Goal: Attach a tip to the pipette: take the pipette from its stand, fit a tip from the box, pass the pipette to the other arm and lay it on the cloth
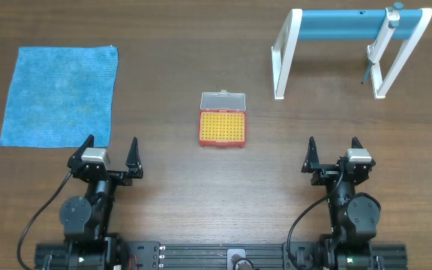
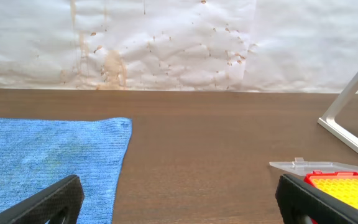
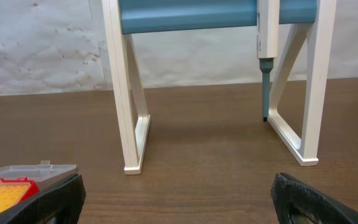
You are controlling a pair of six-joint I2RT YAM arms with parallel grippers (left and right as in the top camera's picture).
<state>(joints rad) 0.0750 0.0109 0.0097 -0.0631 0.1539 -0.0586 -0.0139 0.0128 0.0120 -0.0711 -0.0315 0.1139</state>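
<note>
The left gripper (image 1: 112, 144) and the right gripper (image 1: 334, 144) sit by the near edge of the table (image 1: 171, 60), each with its fingers spread wide and holding nothing. Just beyond them, at mid-table, the tip box (image 1: 222, 128) stands with its clear lid folded back, and the blue cloth (image 1: 58, 97) lies flat by the left edge. The pipette (image 1: 381, 39) hangs from the right end of the stand (image 1: 336, 26) at the far right corner, well apart from the right gripper's fingers.
</note>
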